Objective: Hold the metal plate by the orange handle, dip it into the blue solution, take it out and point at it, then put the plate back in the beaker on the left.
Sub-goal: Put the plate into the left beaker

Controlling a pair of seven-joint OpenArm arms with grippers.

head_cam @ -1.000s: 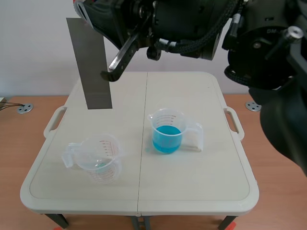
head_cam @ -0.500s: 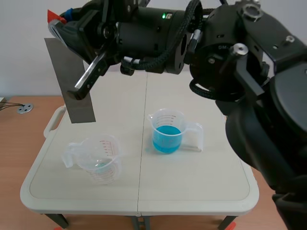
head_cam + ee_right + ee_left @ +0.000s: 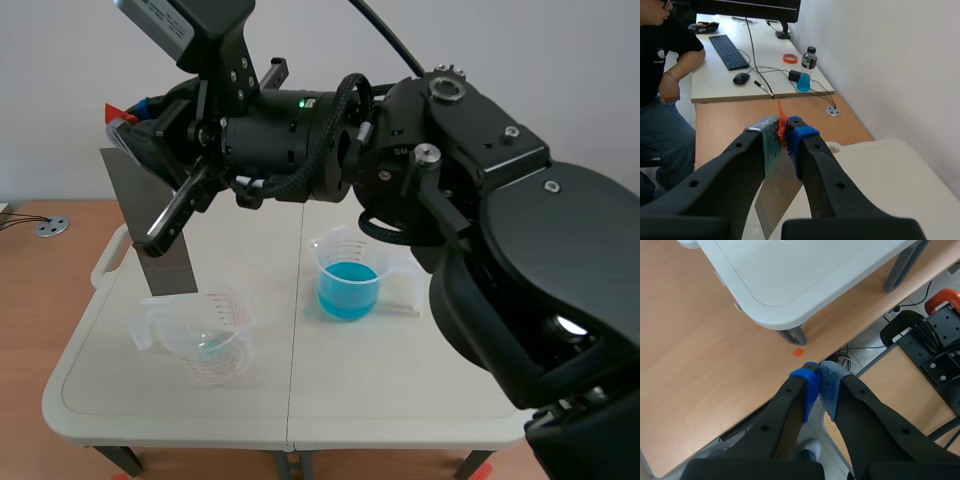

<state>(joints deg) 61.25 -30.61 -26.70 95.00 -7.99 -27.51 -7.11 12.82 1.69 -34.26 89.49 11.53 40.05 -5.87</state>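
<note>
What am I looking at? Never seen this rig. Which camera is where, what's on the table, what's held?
It is a two-armed black robot. The scene view looks from between the arms across a white folding table. The other two pictures come from a camera on each wrist. On the table stand a clear plastic beaker, empty or nearly so, and a clear beaker of blue solution. The right gripper is shut on the orange handle of a flat grey metal plate, which hangs just above the near-empty beaker. The left gripper is shut on nothing, off beside the table.
</note>
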